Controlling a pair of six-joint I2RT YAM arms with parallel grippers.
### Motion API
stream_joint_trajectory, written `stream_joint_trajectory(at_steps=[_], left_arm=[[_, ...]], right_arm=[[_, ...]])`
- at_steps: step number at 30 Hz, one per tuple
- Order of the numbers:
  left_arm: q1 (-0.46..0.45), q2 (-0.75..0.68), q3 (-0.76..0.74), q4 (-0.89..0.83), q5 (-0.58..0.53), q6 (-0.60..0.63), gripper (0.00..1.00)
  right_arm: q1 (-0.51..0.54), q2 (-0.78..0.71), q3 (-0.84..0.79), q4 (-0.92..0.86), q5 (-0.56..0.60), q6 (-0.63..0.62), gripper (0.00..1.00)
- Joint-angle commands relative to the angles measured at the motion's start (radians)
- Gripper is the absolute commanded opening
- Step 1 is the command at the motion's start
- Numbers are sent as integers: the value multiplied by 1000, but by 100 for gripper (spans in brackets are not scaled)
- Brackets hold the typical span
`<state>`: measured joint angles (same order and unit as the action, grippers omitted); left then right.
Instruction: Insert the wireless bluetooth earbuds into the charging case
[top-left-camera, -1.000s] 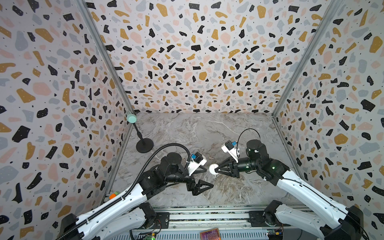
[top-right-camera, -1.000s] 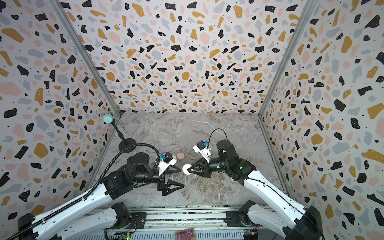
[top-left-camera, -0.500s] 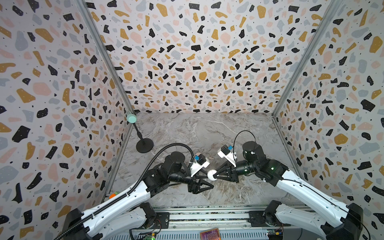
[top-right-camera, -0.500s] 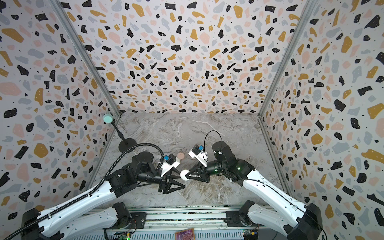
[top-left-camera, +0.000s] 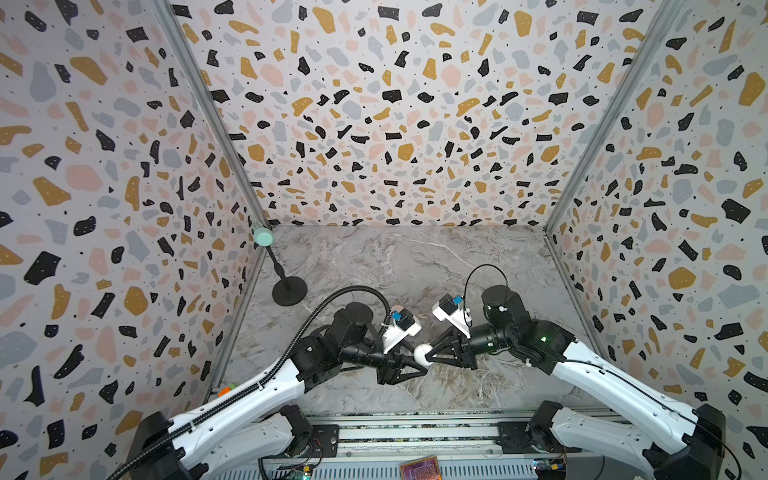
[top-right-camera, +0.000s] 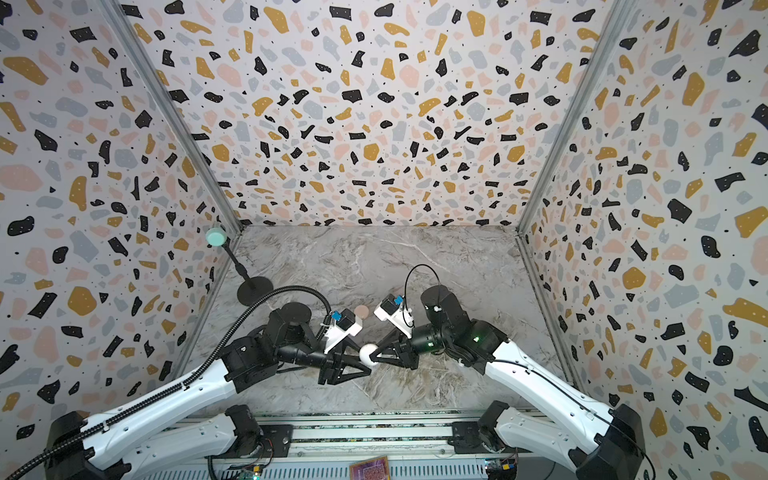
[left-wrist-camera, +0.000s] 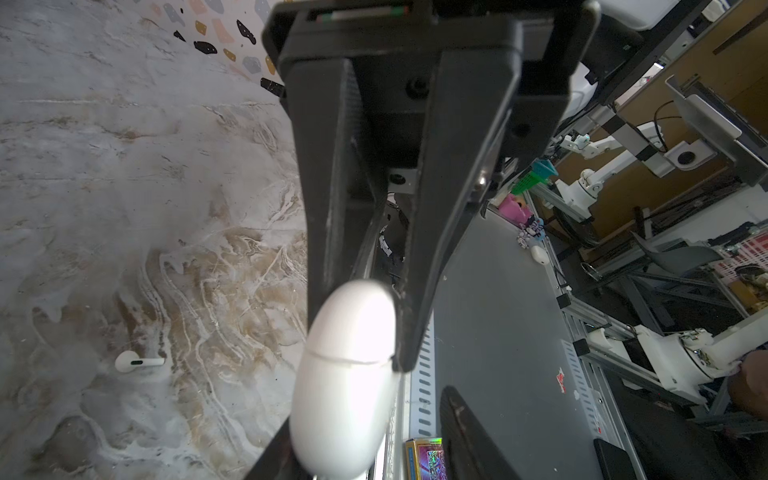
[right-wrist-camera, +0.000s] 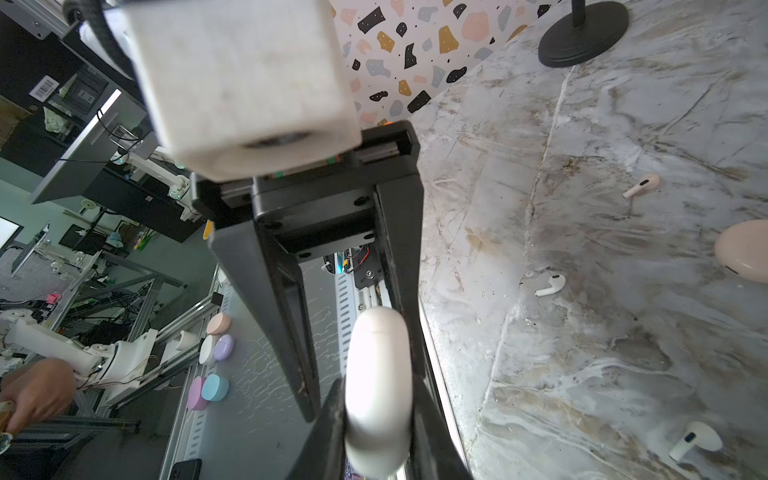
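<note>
Our right gripper (right-wrist-camera: 380, 428) is clamped on the white case (top-left-camera: 423, 354), a finger on either side, and holds it clear of the table (top-left-camera: 415, 266) over its front half, midway between the two arms. Our left gripper (left-wrist-camera: 363, 328) meets it head-on, its jaws partly closed around the same case; one finger (left-wrist-camera: 417, 291) stands clear of the case, and the case hides the other tip; that grip is not yet made. The case's lid is down, the seam a thin line across it. Loose on the table we see a pink bud (right-wrist-camera: 642, 185), a white bud (right-wrist-camera: 550, 284) near it and a second white bud (right-wrist-camera: 694, 440) well apart from both. The pink case (right-wrist-camera: 744, 253) lies on the table off to one side of these buds; in both top views the buds are too small for us to place. A stand (top-left-camera: 289, 291) sits by the left wall (top-left-camera: 124, 208)
</note>
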<state>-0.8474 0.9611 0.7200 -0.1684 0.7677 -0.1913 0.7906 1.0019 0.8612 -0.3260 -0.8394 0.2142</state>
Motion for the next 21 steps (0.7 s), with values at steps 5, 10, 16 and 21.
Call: stream_joint_trajectory(at_steps=[5, 10, 16, 21], left_arm=[[-6, 0, 27, 7, 36, 19, 43], [-8, 0, 25, 14, 45, 12, 42], [-12, -5, 23, 17, 50, 12, 36], [-12, -4, 20, 25, 58, 8, 33]], right_arm=[[20, -20, 24, -7, 20, -22, 0], [30, -12, 24, -9, 34, -23, 0], [41, -6, 21, -9, 49, -25, 0], [47, 0, 21, -9, 62, -24, 0]])
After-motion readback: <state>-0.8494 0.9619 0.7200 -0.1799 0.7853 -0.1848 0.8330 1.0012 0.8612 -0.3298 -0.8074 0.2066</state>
